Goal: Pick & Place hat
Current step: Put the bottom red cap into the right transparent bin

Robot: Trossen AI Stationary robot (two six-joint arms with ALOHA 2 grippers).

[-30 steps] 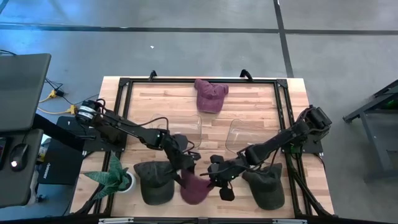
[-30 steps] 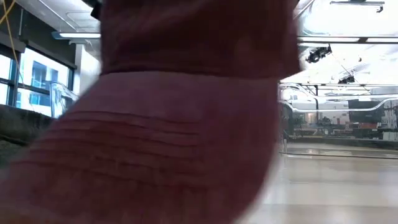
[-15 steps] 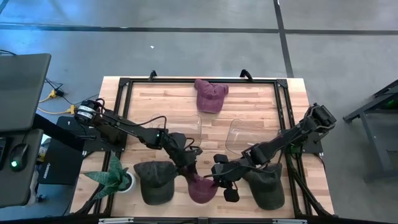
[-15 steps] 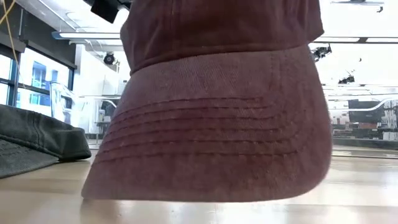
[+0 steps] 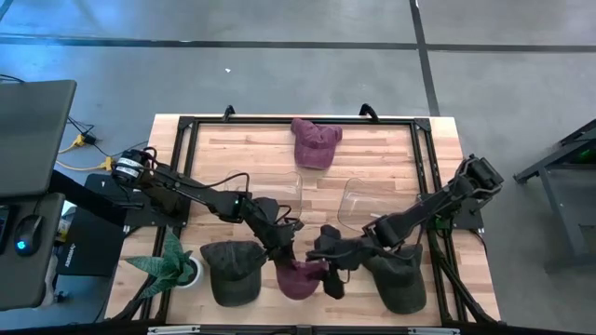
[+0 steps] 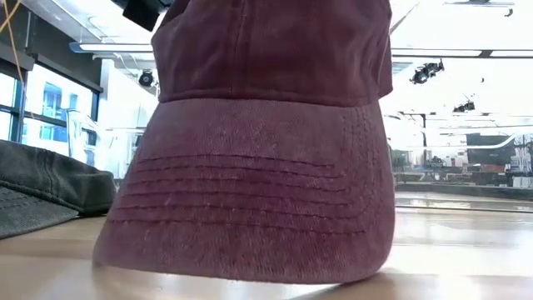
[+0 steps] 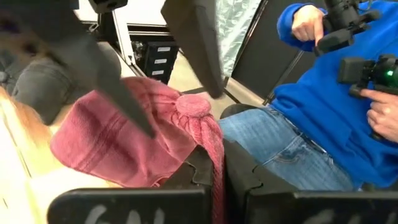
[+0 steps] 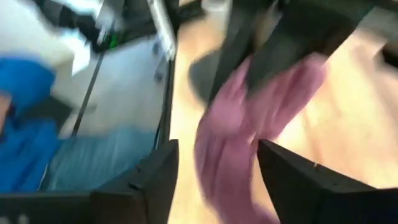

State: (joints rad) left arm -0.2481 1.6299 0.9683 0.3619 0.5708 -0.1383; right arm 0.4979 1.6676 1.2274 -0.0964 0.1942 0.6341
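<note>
Left hand (image 7: 211, 171) pinching maroon hat (image 5: 300, 276); right hand (image 5: 328, 270) spread, beside hat

Wooden table (image 5: 372, 149), black frame round its edge. On it: maroon cap (image 5: 314, 141) at far edge, dark green cap (image 5: 231, 271) and second dark cap (image 5: 399, 276) at near edge, another maroon cap (image 5: 300, 278) between them, potted plant (image 5: 169, 264) at near left corner.

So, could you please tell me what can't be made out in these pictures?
- Low view: the red hat fills the middle of the frame and hides both grippers.
- High view: the left gripper is too small to show its grip on the hat.
- Right wrist view: motion blur smears the hat and the person behind it.
- Left wrist view: the person is cut off by the edge.
</note>
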